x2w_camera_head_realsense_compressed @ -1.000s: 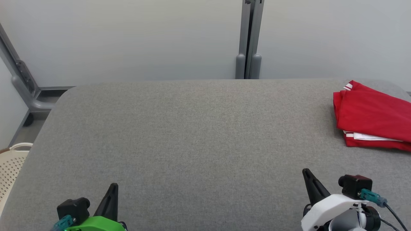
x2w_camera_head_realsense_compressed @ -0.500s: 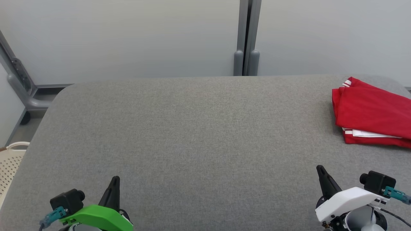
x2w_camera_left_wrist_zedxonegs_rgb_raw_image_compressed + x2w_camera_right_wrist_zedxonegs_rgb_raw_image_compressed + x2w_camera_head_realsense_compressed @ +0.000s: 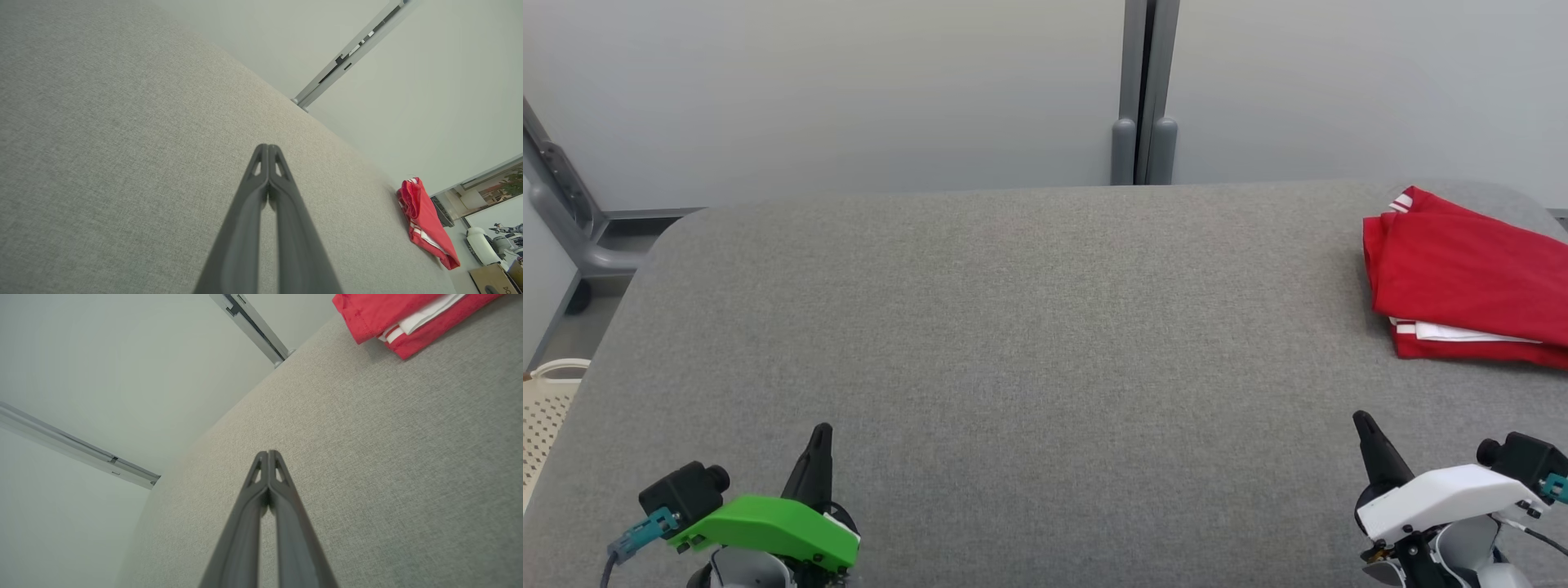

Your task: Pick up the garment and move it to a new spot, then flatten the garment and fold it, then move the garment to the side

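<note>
Across the head view's middle and foreground runs the broad grey fabric-covered table [image 3: 1013, 343] with rounded corners. Pale wall panels joined by a grey upright post [image 3: 1143, 82] stand behind it.

Item under task: the folded red cloth garment with white stripes [image 3: 1462, 278]. It lies on the table's far right part, near the rounded corner, and the picture's edge cuts off its right side. It is well apart from both pincers, the right one being the nearer. Judgement: folding and setting aside look done or nearly so.

Handling, judged: soft, light and limp, not fragile. The stacked layers would likely slide or fall open if only the top one were lifted. The edge facing the table's middle is a rounded fold and offers the soundest hold, pinched through all layers. The near edge shows loose white-trimmed layers and is less suitable.

Left pincer [image 3: 821, 431], green housing, sits low at the near left, its fingers pressed together and holding nothing. Right pincer [image 3: 1362, 420], white housing, sits at the near right, likewise closed and empty.

A white perforated basket [image 3: 547, 392] stands off the table's left edge.
</note>
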You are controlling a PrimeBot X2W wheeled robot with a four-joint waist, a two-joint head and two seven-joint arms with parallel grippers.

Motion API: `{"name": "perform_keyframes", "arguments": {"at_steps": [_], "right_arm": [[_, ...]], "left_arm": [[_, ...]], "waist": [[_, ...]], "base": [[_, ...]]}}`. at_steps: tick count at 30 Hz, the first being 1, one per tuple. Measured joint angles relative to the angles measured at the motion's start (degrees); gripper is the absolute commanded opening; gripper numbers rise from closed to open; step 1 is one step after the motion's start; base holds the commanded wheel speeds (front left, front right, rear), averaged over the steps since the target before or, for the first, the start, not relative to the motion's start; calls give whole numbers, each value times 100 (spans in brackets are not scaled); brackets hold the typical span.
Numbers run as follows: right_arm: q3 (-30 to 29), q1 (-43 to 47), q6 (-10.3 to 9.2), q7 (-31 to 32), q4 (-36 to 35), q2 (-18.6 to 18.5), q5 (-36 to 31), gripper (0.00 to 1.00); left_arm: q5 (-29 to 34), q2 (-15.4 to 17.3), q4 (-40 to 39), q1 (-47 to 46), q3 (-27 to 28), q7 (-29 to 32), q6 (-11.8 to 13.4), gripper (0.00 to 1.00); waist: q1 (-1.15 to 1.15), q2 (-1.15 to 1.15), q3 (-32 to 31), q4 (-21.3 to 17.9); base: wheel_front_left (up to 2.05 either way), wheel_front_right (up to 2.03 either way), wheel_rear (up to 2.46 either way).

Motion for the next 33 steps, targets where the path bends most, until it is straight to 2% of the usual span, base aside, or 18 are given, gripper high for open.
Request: {"name": "perform_keyframes", "arguments": {"at_steps": [33], "right_arm": [[-720, -286, -1, 458, 141, -4, 1930, 0]], "left_arm": [[-1285, -671, 270, -326, 723, 296, -587, 0]], "waist": [[0, 0, 190, -114]], "base": [[0, 0, 0]]}}
